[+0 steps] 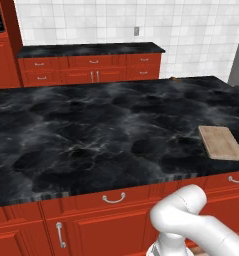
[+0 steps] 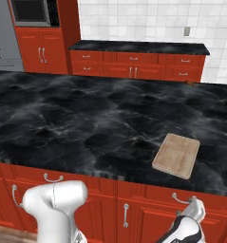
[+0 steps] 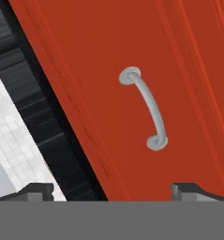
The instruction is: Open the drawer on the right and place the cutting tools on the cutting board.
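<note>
The light-tan cutting board (image 1: 221, 142) (image 2: 176, 155) lies flat on the black marble counter near its front right edge, with nothing on it. Below it is a red front panel (image 3: 108, 70) with a curved silver handle (image 3: 148, 110) (image 2: 183, 200) (image 1: 237, 178), closed flush. The drawer box and the cutting tools are hidden. My gripper (image 3: 113, 191) (image 2: 194, 206) is open, its fingertips (image 3: 36, 189) wide apart, hovering just in front of that handle and touching nothing.
The counter edge (image 3: 43, 122) overhangs the red fronts. Another handled front (image 1: 114, 198) (image 2: 53, 179) sits to the left, with cabinet doors (image 2: 126, 216) underneath. Red cabinets line the back wall (image 1: 91, 67). A small orange thing (image 2: 194, 83) rests at the counter's far edge.
</note>
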Robot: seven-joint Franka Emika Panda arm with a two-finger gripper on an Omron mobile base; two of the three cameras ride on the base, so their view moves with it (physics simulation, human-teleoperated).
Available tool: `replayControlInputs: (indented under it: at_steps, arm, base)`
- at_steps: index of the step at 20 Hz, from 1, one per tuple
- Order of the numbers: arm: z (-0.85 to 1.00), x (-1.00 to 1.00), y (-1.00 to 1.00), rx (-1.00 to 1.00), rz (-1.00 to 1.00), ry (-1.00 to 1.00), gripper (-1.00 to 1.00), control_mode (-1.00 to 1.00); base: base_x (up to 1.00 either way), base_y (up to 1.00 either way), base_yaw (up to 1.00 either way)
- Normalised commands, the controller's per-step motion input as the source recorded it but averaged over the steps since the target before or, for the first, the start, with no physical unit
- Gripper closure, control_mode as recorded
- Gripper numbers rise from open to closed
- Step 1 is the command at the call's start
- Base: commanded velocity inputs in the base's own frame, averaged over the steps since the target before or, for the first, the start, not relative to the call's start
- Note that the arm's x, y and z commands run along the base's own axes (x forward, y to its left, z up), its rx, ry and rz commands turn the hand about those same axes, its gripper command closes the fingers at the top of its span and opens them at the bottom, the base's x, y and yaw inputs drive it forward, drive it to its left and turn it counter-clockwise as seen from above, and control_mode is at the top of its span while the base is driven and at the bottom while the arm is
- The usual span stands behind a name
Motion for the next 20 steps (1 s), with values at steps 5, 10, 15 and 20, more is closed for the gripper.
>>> replayControlInputs:
  at_steps: [5, 10, 15, 20]
  arm:
    - [-0.41, 0.13, 0.0, 0.0, 0.0, -0.03, -1.0, -1.0]
    - [-0.34, 0.16, 0.0, 0.0, 0.0, -0.1, -1.0, -1.0]
    - [-0.11, 0.11, -0.13, 0.0, -0.01, -0.11, -1.0, -1.0]
    - [0.0, 0.0, -0.2, -0.04, -0.07, 0.0, -1.0, -1.0]
  base:
    - [0.0, 0.0, 0.0]
    - [0.0, 0.0, 0.0]
    - [0.0, 0.0, 0.0]
    - [0.0, 0.0, 0.0]
